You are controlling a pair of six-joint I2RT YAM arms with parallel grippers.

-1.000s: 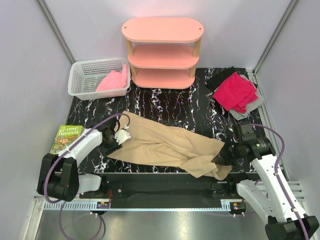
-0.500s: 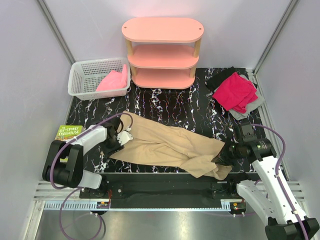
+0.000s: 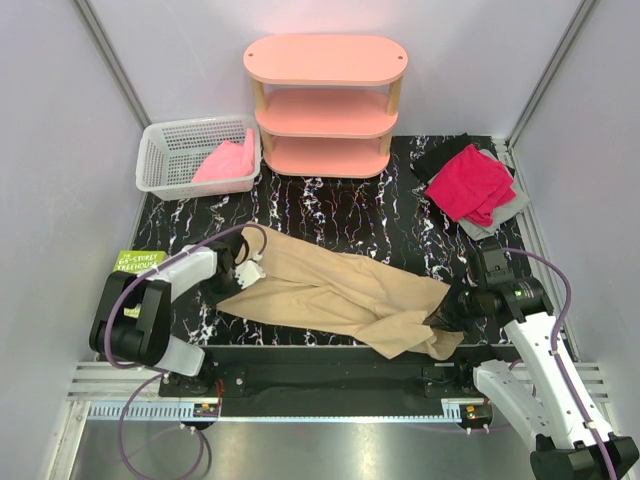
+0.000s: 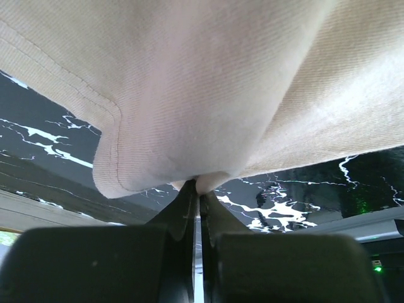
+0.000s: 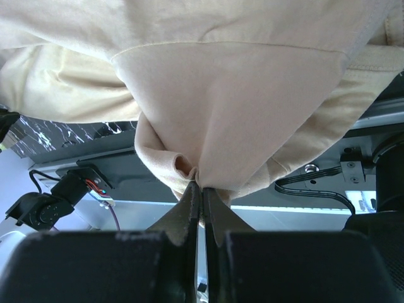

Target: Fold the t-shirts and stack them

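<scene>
Evidently the tan t-shirt (image 3: 335,290) looked soft, light and limp, draping beyond the left pincer (image 4: 197,188) and right pincer (image 5: 201,184), each closed tight on a bunched edge at its tips.

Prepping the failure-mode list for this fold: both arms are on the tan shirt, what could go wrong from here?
1. The left gripper pinches only a small nub at the hem of the tan t-shirt; a pull may slip it out.
2. The right gripper holds a bunched, twisted end, so the fold would likely come out creased.
3. That end lies at the near edge of the table; it could drop off and snag the cables below.
</scene>
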